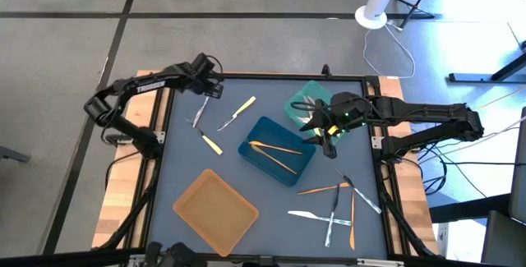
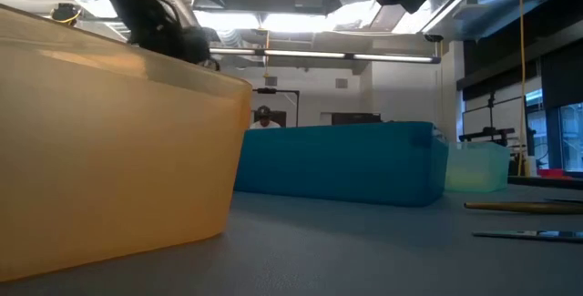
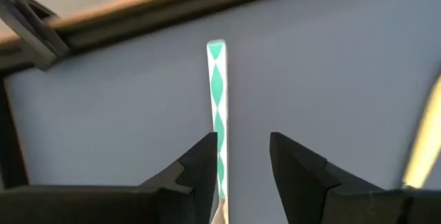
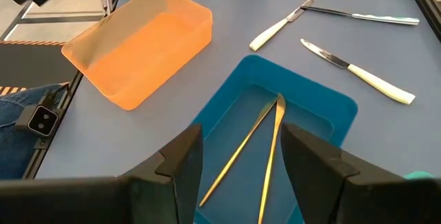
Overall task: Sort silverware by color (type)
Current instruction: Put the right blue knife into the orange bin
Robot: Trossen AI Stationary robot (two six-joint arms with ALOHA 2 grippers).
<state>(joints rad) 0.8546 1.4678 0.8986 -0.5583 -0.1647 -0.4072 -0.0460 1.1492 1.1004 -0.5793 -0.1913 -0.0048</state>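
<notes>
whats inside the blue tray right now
Two thin gold-orange utensils lie in the blue tray, meeting at their far ends. Their near ends point toward the right end effector, which hovers open above the tray.

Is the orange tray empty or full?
Empty. The orange tray shows only its bare floor in the high and right wrist views, with no silverware inside.

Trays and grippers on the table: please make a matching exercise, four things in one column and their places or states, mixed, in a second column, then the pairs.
1. blue rectangular plastic tray
2. orange rectangular plastic tray
3. left gripper
4. right gripper

A. open, over the blue tray's edge
B. holds two thin orange-gold utensils
C. open, at the table's far left edge
D. nothing inside

Pairs: 1-B, 2-D, 3-C, 4-A
</notes>
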